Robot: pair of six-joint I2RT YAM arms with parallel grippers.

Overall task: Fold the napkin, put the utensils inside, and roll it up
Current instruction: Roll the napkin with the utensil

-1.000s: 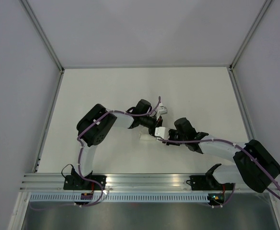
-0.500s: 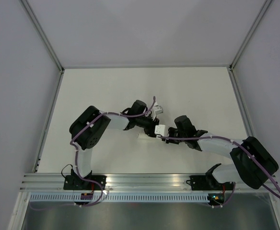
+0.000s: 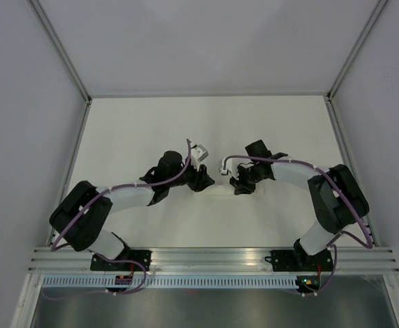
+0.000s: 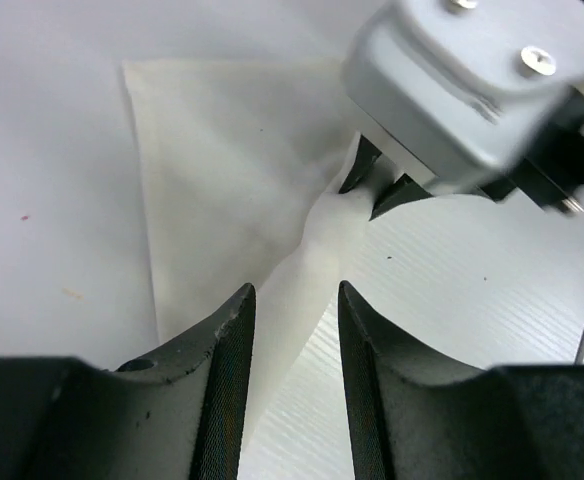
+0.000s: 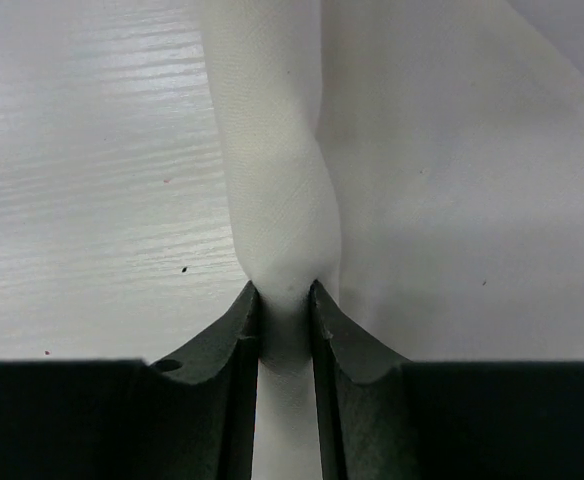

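The right gripper (image 5: 284, 293) is pinched tight on the napkin (image 4: 207, 160). Its two dark fingers (image 5: 234, 360) squeeze a twisted, raised ridge of the white cloth down to a narrow neck. The left gripper (image 4: 295, 288) stands with its jaws apart. The same ridge of the napkin lies beyond and below them, touching neither finger, with a strip of the table (image 4: 472, 290) showing beside it.

Seen from the left wrist, the ridge climbs from below those jaws to the right gripper's tips at its far end. To the ridge's left the napkin lies spread flat, its corner and straight edges on the table.

From above, the napkin lies between the two grippers, white on the white table and hard to make out. The left arm (image 3: 128, 197) reaches toward the napkin from its left, its gripper raised above the table and pointing nearly sideways toward the right one. The right arm (image 3: 302, 174) stands on the napkin's right, its elbow bent sharply, its forearm coming in across and its gripper pointing down. A purple cable (image 3: 152, 183) runs along each arm.
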